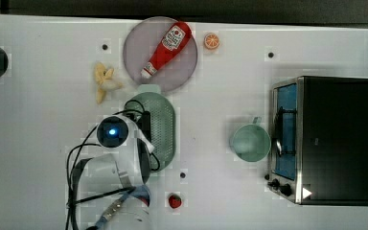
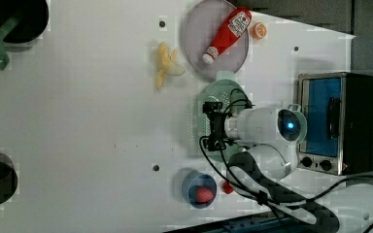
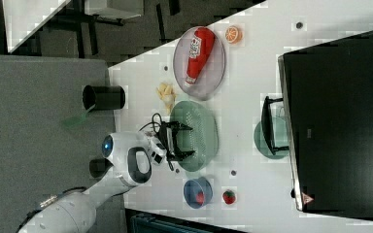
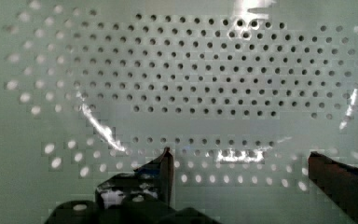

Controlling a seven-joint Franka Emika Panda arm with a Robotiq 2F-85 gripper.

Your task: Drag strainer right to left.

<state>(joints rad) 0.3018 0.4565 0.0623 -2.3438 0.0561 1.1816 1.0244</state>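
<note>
Your end effector (image 3: 183, 141) is reaching down into the strainer (image 1: 162, 125) with its 2 fingers (image 4: 163, 172) spread wide and gripping nothing. In the wrist view those dark fingers are framing the pale green perforated floor of the bowl, so you are looking straight down into it.

You are seeing the strainer sitting near the middle of the white worktop (image 1: 38, 124). In the top view it is lying just below a grey plate (image 1: 135, 50) carrying a red ketchup bottle (image 1: 166, 49), with a peeled banana (image 1: 104, 82) off to the top view's left and a mint cup (image 1: 249, 143) and a toaster oven (image 1: 323, 139) to the top view's right.

Judging progress: the drag appears under way. Your fingers are down inside the strainer at its side wall, pulling it along, and part of the slide across the worktop is still waiting.

Writing: the ketchup bottle is wearing a white label, but its lettering is too small to read. The toaster oven is showing a small triangular warning sticker.
</note>
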